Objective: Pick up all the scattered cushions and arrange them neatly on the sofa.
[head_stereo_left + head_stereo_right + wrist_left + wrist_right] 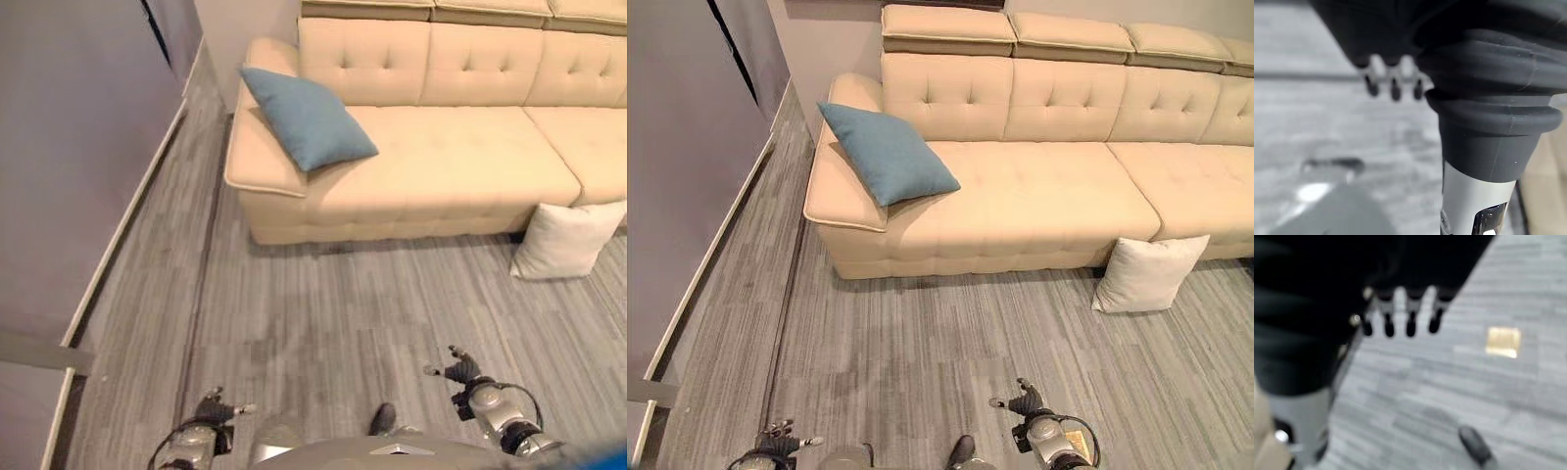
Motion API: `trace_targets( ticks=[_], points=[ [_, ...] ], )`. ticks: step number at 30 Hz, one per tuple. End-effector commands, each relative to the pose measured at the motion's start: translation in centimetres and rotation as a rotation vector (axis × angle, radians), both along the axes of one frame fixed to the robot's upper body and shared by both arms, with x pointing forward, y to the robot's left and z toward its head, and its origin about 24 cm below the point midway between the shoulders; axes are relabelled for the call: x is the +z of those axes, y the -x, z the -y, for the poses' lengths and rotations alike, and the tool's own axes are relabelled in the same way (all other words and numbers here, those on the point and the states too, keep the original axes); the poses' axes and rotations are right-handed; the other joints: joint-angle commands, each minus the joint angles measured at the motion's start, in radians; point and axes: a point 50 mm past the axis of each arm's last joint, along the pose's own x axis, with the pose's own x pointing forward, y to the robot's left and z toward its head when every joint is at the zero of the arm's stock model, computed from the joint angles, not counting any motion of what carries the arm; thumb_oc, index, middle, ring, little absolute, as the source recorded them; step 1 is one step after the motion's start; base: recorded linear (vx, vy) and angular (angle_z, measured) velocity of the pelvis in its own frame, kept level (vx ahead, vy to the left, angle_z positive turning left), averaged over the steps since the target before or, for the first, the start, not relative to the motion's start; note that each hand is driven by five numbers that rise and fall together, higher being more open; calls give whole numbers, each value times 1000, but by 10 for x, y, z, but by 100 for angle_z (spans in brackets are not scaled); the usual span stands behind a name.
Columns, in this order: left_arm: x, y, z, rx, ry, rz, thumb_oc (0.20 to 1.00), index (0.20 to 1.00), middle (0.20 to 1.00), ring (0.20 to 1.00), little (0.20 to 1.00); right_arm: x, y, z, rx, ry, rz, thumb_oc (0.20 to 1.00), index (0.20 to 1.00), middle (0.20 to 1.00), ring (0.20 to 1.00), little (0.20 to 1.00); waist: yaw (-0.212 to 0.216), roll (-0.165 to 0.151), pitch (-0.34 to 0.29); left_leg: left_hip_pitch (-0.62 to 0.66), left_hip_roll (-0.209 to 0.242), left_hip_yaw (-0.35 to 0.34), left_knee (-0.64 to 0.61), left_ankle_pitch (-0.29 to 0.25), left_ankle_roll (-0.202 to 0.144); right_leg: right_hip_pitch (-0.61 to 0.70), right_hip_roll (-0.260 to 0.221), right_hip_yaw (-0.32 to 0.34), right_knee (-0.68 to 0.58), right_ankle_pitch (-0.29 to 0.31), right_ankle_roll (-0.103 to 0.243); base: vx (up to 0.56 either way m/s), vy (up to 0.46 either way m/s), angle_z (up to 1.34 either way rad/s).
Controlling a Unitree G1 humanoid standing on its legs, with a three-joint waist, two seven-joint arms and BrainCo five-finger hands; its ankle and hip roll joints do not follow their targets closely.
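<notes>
A blue cushion (309, 117) leans on the left armrest end of the beige sofa (460, 162). A white cushion (566, 238) stands on the grey floor, propped against the sofa's front to the right. My left hand (217, 411) hangs low at the lower left and my right hand (462, 370) at the lower right. Both are over bare floor, far from either cushion. In the wrist views the left hand's fingers (1393, 85) and the right hand's fingers (1410, 318) hang relaxed and hold nothing.
A grey wall with a pale baseboard (118, 235) runs along the left, leaving a narrow strip of floor beside the sofa's armrest. Wide grey plank floor (343, 313) lies between me and the sofa. A small yellow patch (1503, 341) lies on the floor near my right hand.
</notes>
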Motion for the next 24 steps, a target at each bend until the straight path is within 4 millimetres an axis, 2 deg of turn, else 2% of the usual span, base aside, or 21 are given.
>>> trace_targets(
  ticks=[1,2,3,4,5,7,11,12,14,15,16,17,18,20,22,23,24],
  points=[
    [12,-30,-1,-45,-38,101,1000,1000,1000,1000,1000,8,-7,18,-34,42,39,1000,1000,1000,1000,1000,24,0,76,4,-47,9,-63,-19,21,29,-1,2,61,-111,87,185,-87,0],
    [12,-30,0,-48,-34,100,1000,1000,1000,1000,1000,7,-5,19,-37,47,32,1000,1000,1000,1000,1000,28,-9,73,-13,-67,22,-101,-43,32,39,1,0,48,-113,92,203,-61,8],
    [11,-29,0,-50,-35,95,1000,1000,1000,1000,1000,6,-4,20,-39,52,27,1000,1000,1000,1000,1000,32,-14,70,-36,-78,35,-145,-41,37,49,6,-4,35,-117,98,260,-28,15],
    [11,-27,-2,-49,-42,87,1000,1000,1000,1000,1000,5,-1,20,-37,57,20,1000,1000,1000,1000,1000,41,-17,65,-72,-84,61,-233,9,38,67,24,-3,20,-125,104,193,-7,12],
    [11,-27,-3,-49,-42,87,1000,1000,1000,1000,1000,5,-1,20,-37,57,19,1000,1000,1000,1000,1000,41,-19,65,-70,-85,62,-237,11,38,67,23,-3,20,-125,104,198,14,13],
    [12,-25,-7,-39,-53,88,1000,1000,1000,1000,1000,5,-1,17,-30,56,19,1000,1000,1000,1000,1000,58,-21,65,-106,-83,70,-302,80,27,91,47,10,13,-139,106,186,34,13],
    [10,-16,-13,-15,-58,64,1000,1000,1000,1000,1000,2,0,8,-4,37,11,1000,1000,1000,1000,1000,76,-36,57,-66,-103,44,-342,79,40,98,56,26,44,-156,107,205,98,-25],
    [10,-10,-19,-1,-67,47,1000,1000,1000,1000,1000,1,-2,2,1,18,14,1000,1000,1000,1000,1000,86,-48,49,-50,-129,22,-351,90,52,84,47,22,106,-148,119,175,174,-27],
    [9,-9,-20,1,-66,41,1000,1000,1000,1000,1000,1,-3,-1,7,12,17,1000,1000,1000,1000,1000,88,-50,46,-29,-132,21,-360,83,59,80,43,28,141,-147,127,204,182,-7],
    [9,-5,-23,-18,-78,21,1000,1000,1000,1000,1000,1,-4,-6,23,-1,16,1000,1000,1000,1000,1000,89,-54,34,19,-146,17,-375,56,83,50,17,37,256,-127,162,218,203,-9],
    [10,-6,-25,-26,-83,21,1000,1000,1000,1000,1000,1,-6,-7,29,-5,17,1000,1000,1000,1000,1000,81,-50,35,40,-148,14,-380,49,94,25,2,43,320,-98,182,218,204,-9],
    [10,-6,-25,-26,-83,21,1000,1000,1000,1000,1000,1,-6,-7,29,-5,17,1000,1000,1000,1000,1000,81,-50,35,40,-149,14,-380,49,94,24,1,43,321,-99,182,113,147,-18],
    [11,-7,-25,-37,-87,23,1000,1000,1000,1000,1000,2,-9,-9,38,-11,26,1000,1000,1000,1000,1000,71,-43,39,58,-154,12,-382,38,108,-2,-9,52,388,-62,207,117,153,-4],
    [12,-8,-26,-42,-92,32,1000,1000,1000,1000,1000,6,-16,-12,46,-25,51,1000,1000,1000,1000,1000,50,-11,39,116,-158,-11,-421,26,135,-82,-10,81,522,-19,229,228,225,7],
    [12,-7,-26,-44,-90,32,1000,1000,1000,1000,1000,7,-17,-12,48,-24,54,1000,1000,1000,1000,1000,42,-3,39,132,-162,-25,-433,27,137,-101,-5,90,503,-23,221,217,93,14],
    [11,-10,-22,-57,-83,36,1000,1000,1000,1000,1000,9,-20,-11,52,-20,64,1000,1000,1000,1000,1000,28,5,42,157,-175,-50,-449,22,138,-115,-5,98,411,-56,192,294,41,31],
    [12,-12,-22,-61,-83,40,1000,1000,1000,1000,1000,10,-22,-9,49,-18,73,1000,1000,1000,1000,1000,23,7,42,163,-176,-57,-450,16,137,-121,-6,107,364,-71,178,309,6,41]
  ],
)
